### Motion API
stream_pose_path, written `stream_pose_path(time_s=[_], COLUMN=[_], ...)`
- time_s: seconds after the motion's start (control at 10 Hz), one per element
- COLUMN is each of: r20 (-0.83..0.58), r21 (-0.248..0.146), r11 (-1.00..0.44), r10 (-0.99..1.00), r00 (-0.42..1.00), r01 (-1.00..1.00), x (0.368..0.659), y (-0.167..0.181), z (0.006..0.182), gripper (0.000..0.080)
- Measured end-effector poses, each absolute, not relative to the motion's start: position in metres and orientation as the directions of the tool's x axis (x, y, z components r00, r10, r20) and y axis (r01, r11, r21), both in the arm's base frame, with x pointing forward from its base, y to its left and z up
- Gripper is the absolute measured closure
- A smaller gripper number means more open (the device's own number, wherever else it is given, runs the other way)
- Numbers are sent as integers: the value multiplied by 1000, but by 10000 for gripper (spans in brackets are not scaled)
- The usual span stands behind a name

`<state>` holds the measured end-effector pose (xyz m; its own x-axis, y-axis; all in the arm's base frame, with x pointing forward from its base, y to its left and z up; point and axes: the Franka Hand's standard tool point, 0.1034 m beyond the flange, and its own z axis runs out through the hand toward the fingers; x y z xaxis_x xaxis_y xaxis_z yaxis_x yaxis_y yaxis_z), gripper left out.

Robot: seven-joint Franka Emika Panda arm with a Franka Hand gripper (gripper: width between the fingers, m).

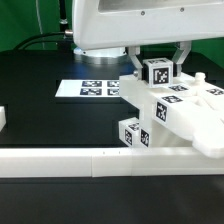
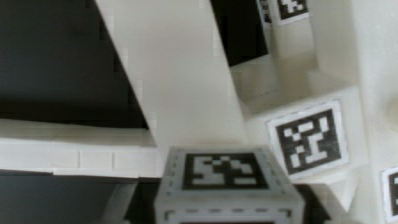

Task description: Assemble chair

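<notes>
The partly joined chair (image 1: 180, 112) lies at the exterior view's right, a cluster of matte white parts with black-and-white tags. One square-ended leg (image 1: 157, 72) stands up from its far side, tag facing the camera. My gripper (image 1: 157, 66) hangs over it with a dark finger on each side of the leg's top. In the wrist view the tagged leg end (image 2: 222, 172) fills the space between my fingers (image 2: 150, 196), which lie against its sides. My gripper (image 2: 226, 202) is shut on it. A long white chair beam (image 2: 169, 90) runs away below.
The long low white border rail (image 1: 80, 160) runs along the front of the black table. The marker board (image 1: 95, 88) lies flat behind, at the exterior view's left of the chair. A small white piece (image 1: 3, 118) shows at the left edge.
</notes>
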<state>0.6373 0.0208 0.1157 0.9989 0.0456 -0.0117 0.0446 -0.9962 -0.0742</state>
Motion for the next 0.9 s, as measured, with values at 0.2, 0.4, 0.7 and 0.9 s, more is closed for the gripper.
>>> stream_pose_path(time_s=[0.2, 0.4, 0.7, 0.9], r20=[-23, -16, -23, -31], r21=[-67, -66, -66, -64], r11=[-971, -910, -758, -681], r10=[-227, -410, -649, -729], r00=[974, 912, 761, 683], r01=[-228, -410, -648, -730], x=[637, 638, 641, 641], y=[23, 24, 25, 26], z=[114, 114, 115, 115], gripper=[528, 528, 528, 528])
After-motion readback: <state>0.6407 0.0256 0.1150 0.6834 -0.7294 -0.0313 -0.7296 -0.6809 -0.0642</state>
